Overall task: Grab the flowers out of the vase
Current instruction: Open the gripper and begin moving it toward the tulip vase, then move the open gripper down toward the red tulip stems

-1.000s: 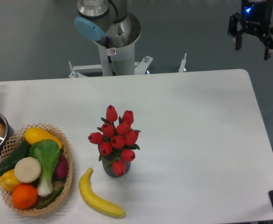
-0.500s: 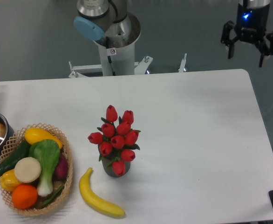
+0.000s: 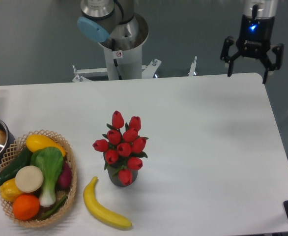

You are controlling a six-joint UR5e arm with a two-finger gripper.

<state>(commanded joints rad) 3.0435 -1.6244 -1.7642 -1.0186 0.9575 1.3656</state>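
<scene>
Flowers point(image 3: 122, 146) sit well apart from the end effector point(image 3: 248, 74) (spread wide, empty)

The vase point(image 3: 115, 178) — mostly hidden by the flowers point(image 3: 122, 145).

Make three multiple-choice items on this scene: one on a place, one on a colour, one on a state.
1. Where does the banana lie?
A. in the basket
B. on the table, in front of the vase
C. in the pot

2. What colour are the flowers?
A. red
B. white
C. purple

3. How is the tool?
A. shut on the flowers
B. shut on the banana
C. open, holding nothing

Answers:
1 B: it rests on the white table near the vase.
2 A: all buds are red.
3 C: its fingers are spread, over the table's far right corner.
</scene>
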